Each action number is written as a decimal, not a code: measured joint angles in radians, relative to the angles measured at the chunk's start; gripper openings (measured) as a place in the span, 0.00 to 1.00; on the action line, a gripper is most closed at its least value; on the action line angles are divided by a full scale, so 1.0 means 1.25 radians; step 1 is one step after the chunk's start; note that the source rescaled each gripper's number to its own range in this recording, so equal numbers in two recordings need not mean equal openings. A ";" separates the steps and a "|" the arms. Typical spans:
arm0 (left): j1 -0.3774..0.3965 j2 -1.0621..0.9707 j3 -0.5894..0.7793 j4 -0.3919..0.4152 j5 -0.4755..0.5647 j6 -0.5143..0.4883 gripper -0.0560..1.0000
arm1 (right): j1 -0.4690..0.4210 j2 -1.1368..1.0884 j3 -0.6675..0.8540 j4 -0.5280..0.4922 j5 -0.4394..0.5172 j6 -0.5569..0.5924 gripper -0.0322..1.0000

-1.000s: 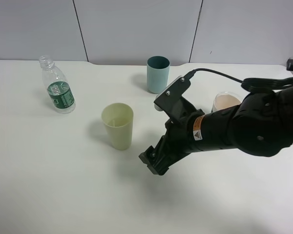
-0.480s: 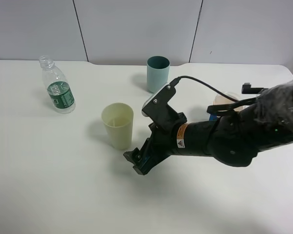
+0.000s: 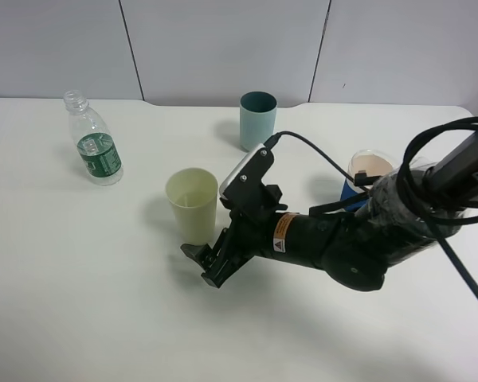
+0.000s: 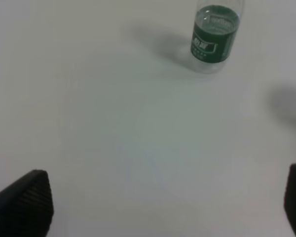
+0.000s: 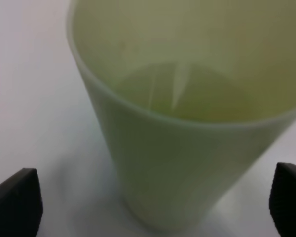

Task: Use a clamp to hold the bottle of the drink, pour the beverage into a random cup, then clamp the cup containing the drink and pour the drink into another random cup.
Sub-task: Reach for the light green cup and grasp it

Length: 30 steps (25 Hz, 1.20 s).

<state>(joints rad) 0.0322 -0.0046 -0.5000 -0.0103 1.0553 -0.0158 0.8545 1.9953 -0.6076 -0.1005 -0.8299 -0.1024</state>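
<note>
Though the bottle [image 3: 95, 149] stands part-full, the tumbler [image 3: 193, 208] looks empty.

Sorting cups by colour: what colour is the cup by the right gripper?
The cup is pale yellow-green; clearest in right wrist view.

Right gripper [image 3: 201, 265] low on an outstretched arm [image 3: 342, 239], jaws wide apart (left gripper [image 4: 160, 197] too).
</note>
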 joint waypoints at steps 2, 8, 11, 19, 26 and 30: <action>0.000 0.000 0.000 0.000 0.000 0.000 0.88 | 0.000 0.029 0.000 0.008 -0.053 -0.018 1.00; 0.000 0.000 0.000 0.000 0.000 0.000 0.88 | -0.009 0.085 0.000 0.013 -0.161 -0.054 1.00; 0.000 0.000 0.000 0.000 0.000 0.000 0.88 | -0.029 0.115 0.000 0.005 -0.227 -0.055 1.00; 0.000 0.000 0.000 0.000 0.000 0.000 0.88 | -0.048 0.135 0.000 -0.052 -0.300 -0.055 1.00; 0.000 0.000 0.000 0.000 0.000 0.000 0.88 | -0.048 0.135 0.000 -0.064 -0.300 -0.052 1.00; 0.000 0.000 0.000 0.000 0.000 0.000 0.88 | -0.048 0.142 -0.013 -0.068 -0.301 -0.052 1.00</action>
<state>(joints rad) 0.0322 -0.0046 -0.5000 -0.0100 1.0553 -0.0158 0.7950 2.1731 -0.6242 -0.1857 -1.2062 -0.1672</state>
